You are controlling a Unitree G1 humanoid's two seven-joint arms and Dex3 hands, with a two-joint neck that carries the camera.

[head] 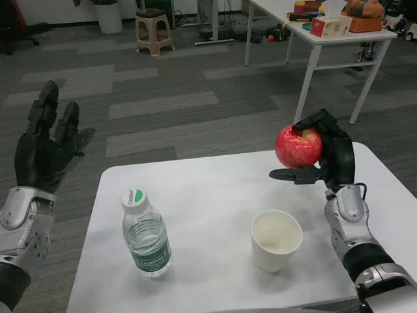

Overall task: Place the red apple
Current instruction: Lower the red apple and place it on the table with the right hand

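Your white surface fills the lower middle of the head view, and everything you need sits on it or above it. The biggest item resting there is the clear water bottle with a green label and white cap, standing upright at about 8 o'clock from the centre of the surface. The white paper cup, open mouth up and seemingly empty, stands at about 4 o'clock.

The red apple is not on the surface: it is held in the air above the far right part of it, at roughly 2 o'clock, well above and beyond the cup. Expect it to feel firm, rounded and moderately heavy for its bulk, with a smooth waxy skin that may slip if the grip loosens; it will bruise if dropped. A wrap around its widest girth looks like the safest hold.

Your right hand is clamped on the apple from its right side, fingers curling over the top and one reaching under, forearm rising from the lower right.

Your left hand is raised off the left edge at 9 o'clock, palm forward, fingers spread apart and holding nothing.
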